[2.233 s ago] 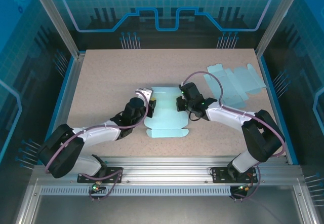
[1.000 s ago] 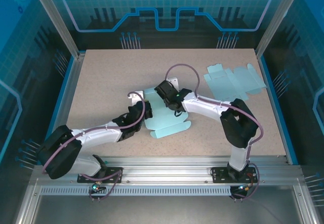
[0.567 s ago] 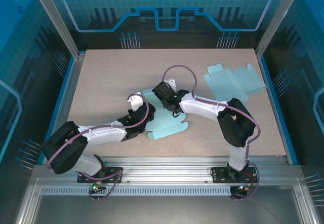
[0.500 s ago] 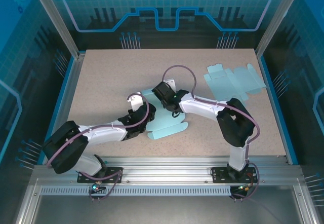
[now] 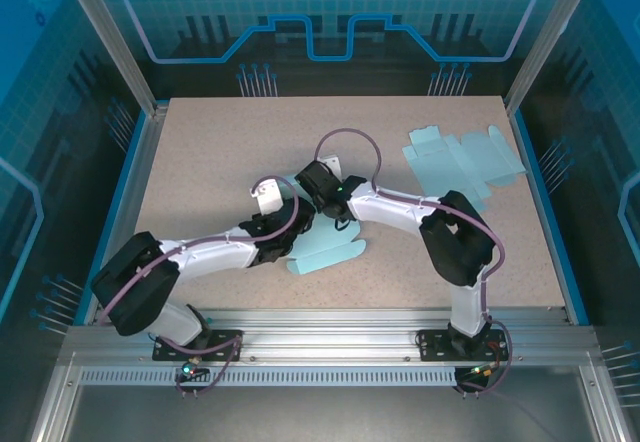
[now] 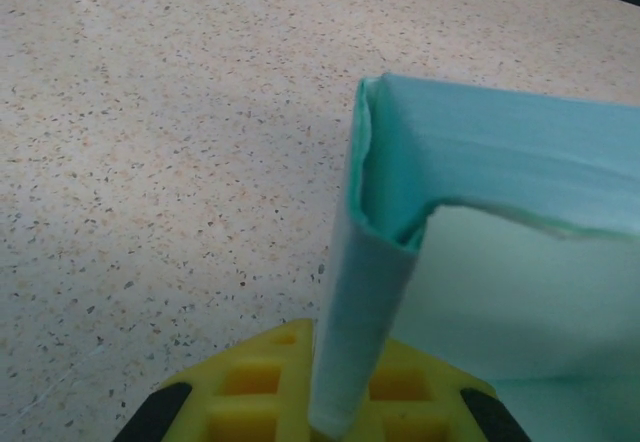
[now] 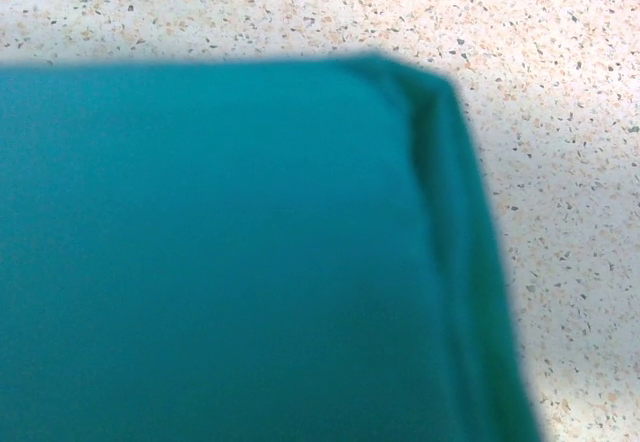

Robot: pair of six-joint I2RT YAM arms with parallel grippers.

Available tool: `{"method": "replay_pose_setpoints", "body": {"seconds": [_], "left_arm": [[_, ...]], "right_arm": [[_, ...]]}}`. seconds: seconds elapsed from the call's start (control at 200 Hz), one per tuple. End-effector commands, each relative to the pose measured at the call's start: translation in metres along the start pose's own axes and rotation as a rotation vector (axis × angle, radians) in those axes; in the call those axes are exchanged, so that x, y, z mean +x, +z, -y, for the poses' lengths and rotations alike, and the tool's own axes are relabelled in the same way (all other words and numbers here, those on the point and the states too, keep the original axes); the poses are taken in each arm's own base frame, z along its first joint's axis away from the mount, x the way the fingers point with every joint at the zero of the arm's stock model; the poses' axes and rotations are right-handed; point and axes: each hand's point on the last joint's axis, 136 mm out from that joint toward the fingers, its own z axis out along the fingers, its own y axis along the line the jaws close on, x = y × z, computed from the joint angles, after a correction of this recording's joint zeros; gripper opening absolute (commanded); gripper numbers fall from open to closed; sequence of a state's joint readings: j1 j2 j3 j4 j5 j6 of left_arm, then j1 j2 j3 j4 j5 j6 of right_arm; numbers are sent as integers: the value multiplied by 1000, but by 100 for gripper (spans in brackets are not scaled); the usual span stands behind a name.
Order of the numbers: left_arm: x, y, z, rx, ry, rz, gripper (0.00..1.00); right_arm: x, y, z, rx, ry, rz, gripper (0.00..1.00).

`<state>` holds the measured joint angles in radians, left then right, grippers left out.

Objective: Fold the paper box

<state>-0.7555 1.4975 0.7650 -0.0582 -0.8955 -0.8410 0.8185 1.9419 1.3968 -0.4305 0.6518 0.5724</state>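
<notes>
The light blue paper box (image 5: 328, 249) lies at the middle of the table, its far part raised and folded over. My left gripper (image 5: 284, 230) sits at the box's left edge. In the left wrist view a folded panel of the paper box (image 6: 480, 162) stands upright between the yellow fingers (image 6: 250, 382), and the left gripper (image 6: 340, 407) is shut on it. My right gripper (image 5: 318, 190) is at the box's far edge, over the raised part. In the right wrist view the paper box (image 7: 220, 252) hides the fingers, with speckled table (image 7: 560, 82) beyond.
A second flat blue box blank (image 5: 462, 162) lies unfolded at the back right. Both forearms cross the middle of the table near the box. A blue rail (image 5: 128, 192) borders the table's left side, and another borders the right.
The right gripper has swept from the box's right side to the left. The left gripper has shifted slightly left. The box has turned slightly.
</notes>
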Motion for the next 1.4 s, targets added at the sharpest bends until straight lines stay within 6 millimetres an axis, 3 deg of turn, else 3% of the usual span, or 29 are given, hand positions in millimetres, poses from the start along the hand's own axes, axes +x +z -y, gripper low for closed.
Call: {"method": "replay_pose_setpoints", "body": {"seconds": [0.0,0.36,0.58,0.725,0.875,1.146,1.396], "left_arm": [[-32,0,-40,-214,-15,127,0],[-40,-4,-45,-203,-18,142,0],[-46,-5,-62,-201,-72,146,0],[-48,-7,-63,-197,-96,150,0],[-47,-5,-48,-128,-103,116,0],[-34,-8,-7,115,-123,6,19],[-31,-14,10,214,-122,-47,30]], "right_arm": [[33,23,67,287,-111,-109,0],[31,25,63,253,-100,-121,0],[30,22,64,246,-93,-118,0],[28,22,59,222,-86,-120,0],[25,22,53,194,-82,-126,0],[23,19,53,200,-90,-146,0],[23,20,48,184,-110,-168,0]]}}
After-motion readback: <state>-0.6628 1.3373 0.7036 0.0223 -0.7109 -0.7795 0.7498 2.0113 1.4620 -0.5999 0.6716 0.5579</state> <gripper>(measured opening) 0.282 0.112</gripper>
